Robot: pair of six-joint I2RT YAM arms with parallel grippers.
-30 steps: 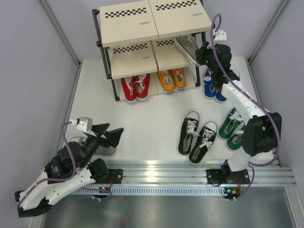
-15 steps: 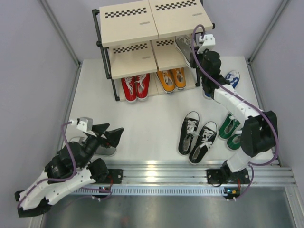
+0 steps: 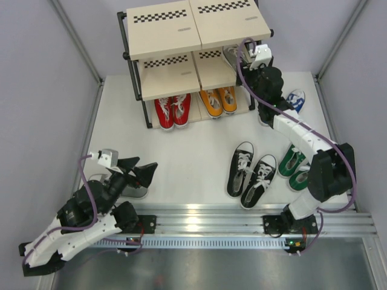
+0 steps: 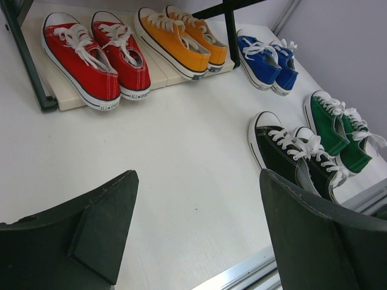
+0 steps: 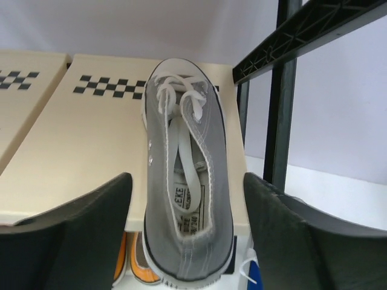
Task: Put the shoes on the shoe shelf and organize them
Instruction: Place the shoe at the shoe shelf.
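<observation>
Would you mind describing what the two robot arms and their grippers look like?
Both the left arm and right arm have white links joined by bulky black joints. A purple cable loops along each to a small white camera box at the wrist. The fingers are broad, dark, wedge-shaped plates with a matte surface.

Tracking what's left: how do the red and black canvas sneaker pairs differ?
The red canvas sneakers sit on the shoe shelf's bottom beige board; the black canvas sneakers stand on the white table. Red heels line up evenly; black ones are staggered. Both pairs have white laces and soles.
</observation>
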